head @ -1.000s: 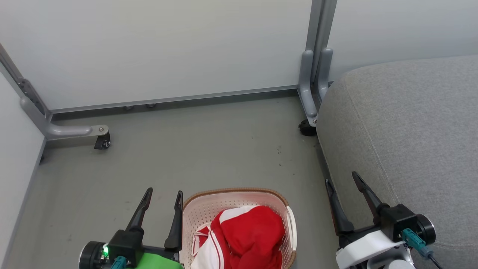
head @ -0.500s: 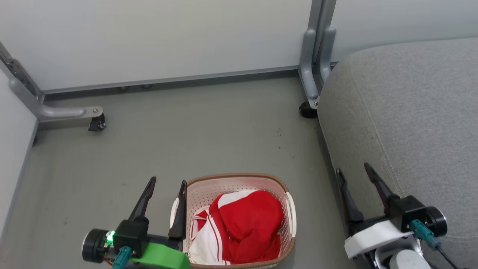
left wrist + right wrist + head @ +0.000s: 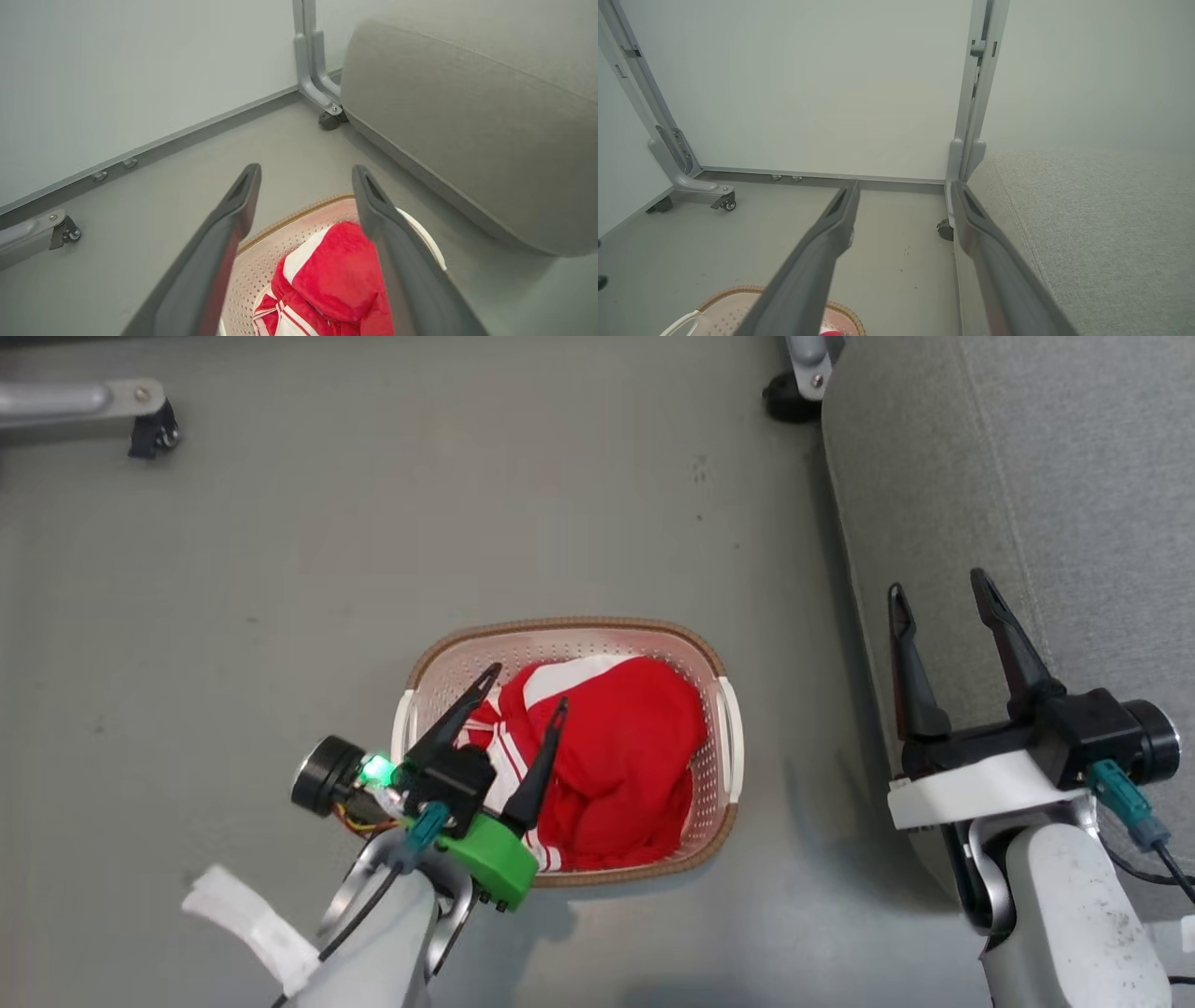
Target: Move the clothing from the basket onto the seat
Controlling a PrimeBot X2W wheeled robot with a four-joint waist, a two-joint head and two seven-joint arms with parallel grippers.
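The cream basket (image 3: 724, 775) with a brown rim sits on the floor, and the red clothing (image 3: 625, 756) with white stripes is piled inside it. My left gripper (image 3: 527, 686) hangs open above the basket's left half, fingers over the clothing and holding nothing. Seen from the left wrist, the clothing (image 3: 336, 280) lies in the basket (image 3: 280, 233) between my open fingers (image 3: 224, 233). My right gripper (image 3: 938, 583) is open and empty at the left edge of the grey seat (image 3: 1055, 485). The seat (image 3: 1101, 224) fills the right side of the right wrist view.
Grey floor (image 3: 373, 541) surrounds the basket. A wheeled partition foot (image 3: 93, 406) lies at the far left and a caster (image 3: 789, 401) stands by the seat's corner. Pale partition panels (image 3: 808, 93) close off the back.
The head camera has tilted down, so the scene shifted up. My left gripper has swung right, from beside the basket to over the clothing. The right gripper stays open by the seat.
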